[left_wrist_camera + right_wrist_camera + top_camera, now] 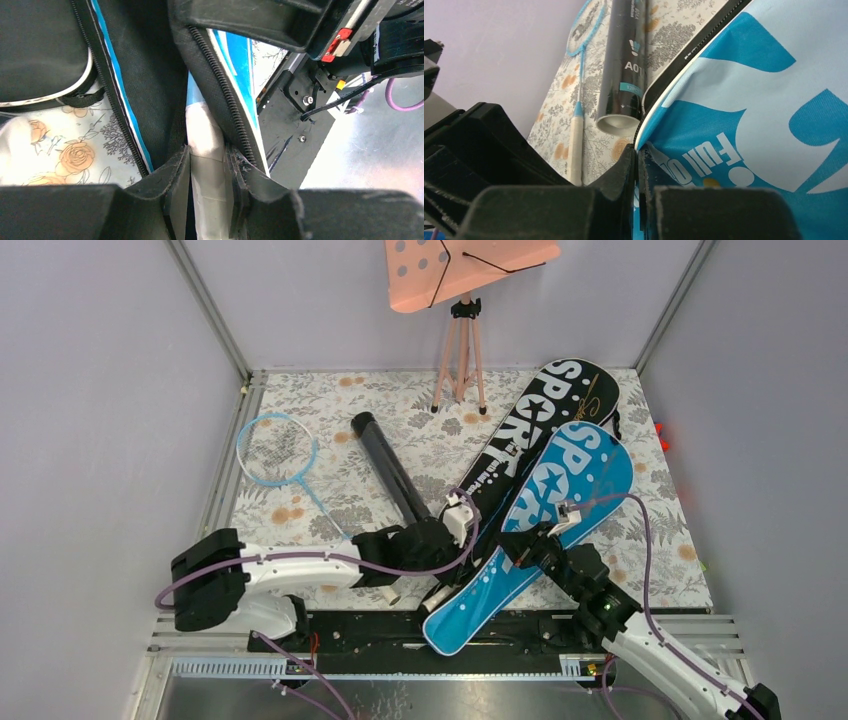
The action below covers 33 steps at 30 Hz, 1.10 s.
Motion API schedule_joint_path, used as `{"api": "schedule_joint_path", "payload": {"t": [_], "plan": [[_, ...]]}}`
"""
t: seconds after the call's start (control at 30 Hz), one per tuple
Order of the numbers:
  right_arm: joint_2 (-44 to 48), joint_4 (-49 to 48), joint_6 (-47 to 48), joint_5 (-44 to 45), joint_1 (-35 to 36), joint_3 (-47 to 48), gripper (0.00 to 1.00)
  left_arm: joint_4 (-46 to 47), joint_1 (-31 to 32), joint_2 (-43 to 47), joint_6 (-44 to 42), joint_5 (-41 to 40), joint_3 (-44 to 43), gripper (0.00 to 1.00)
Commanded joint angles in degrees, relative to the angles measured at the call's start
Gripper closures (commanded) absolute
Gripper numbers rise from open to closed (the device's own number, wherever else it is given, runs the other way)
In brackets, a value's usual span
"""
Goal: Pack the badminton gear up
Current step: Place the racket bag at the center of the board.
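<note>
Top external view: blue bag (560, 500) is laid diagonally at centre right, overlapping the black bag (545, 410), which is angled toward the upper right. Tube (390, 465) and a light-blue racket (275, 448) are seen left of centre. Left wrist view: left gripper (207, 152) is clamped on a white handle (202, 127) at the blue bag's zippered opening. Right wrist view: right gripper (638, 157) is pinched onto the blue bag's edge.
</note>
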State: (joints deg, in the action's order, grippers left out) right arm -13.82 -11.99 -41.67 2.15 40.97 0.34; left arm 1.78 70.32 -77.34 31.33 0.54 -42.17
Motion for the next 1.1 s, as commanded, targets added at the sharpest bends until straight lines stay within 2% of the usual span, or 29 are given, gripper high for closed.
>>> {"api": "schedule_joint_path", "payload": {"t": [0.0, 0.1, 0.2, 0.3, 0.43, 0.57, 0.63, 0.7, 0.8, 0.9, 1.0, 1.07], "plan": [[-3.92, -11.28, -0.64, -2.73, 0.54, -6.49, 1.00, 11.08, 0.52, -2.62, 1.07, 9.93, -6.47, 1.00], [-4.54, -12.52, -0.33, -2.46, 0.49, -5.14, 1.00, 9.76, 0.52, -7.28, 1.59, 11.17, -7.83, 0.99], [-3.93, -13.43, -0.29, -2.46, 0.50, -3.40, 1.00, 10.12, 0.52, -10.90, 1.95, 12.98, -7.93, 0.90], [-3.28, -15.26, -2.00, -2.44, 0.57, -2.89, 1.00, 14.57, 0.43, -14.53, 3.85, 16.57, -7.16, 0.85], [-2.67, -17.90, -4.39, -3.13, 0.55, -3.62, 1.00, 17.72, 0.09, -18.65, 5.76, 19.73, -8.57, 0.85], [-1.57, -16.68, -5.39, -2.82, 0.45, -4.58, 1.00, 18.86, -0.49, -19.08, 6.31, 21.00, -8.26, 0.70], [-0.47, -15.74, -5.23, -2.55, 0.52, -4.71, 1.00, 18.60, -0.69, -17.07, 5.51, 19.99, -6.76, 0.59], [0.85, -13.15, -4.25, -2.51, 0.56, -4.07, 1.00, 17.56, -1.01, -12.98, 4.49, 17.28, -4.95, 0.41], [2.66, -8.42, -2.36, -1.02, 0.50, -2.55, 1.00, 12.67, -1.24, -5.99, 2.36, 11.46, -2.62, 0.27], [3.96, -4.22, -0.70, 0.05, 0.57, -1.39, 1.00, 8.31, -1.58, 2.47, 0.89, 5.93, -0.03, 0.17], [4.25, -2.32, 0.76, 0.44, 0.50, -0.74, 1.00, 6.31, -1.75, 11.51, 0.03, 1.79, 3.23, 0.02], [4.06, -2.36, 1.18, 0.05, 0.45, -0.60, 1.00, 5.33, -1.77, 16.87, -0.29, -2.00, 5.48, 0.01]]}}
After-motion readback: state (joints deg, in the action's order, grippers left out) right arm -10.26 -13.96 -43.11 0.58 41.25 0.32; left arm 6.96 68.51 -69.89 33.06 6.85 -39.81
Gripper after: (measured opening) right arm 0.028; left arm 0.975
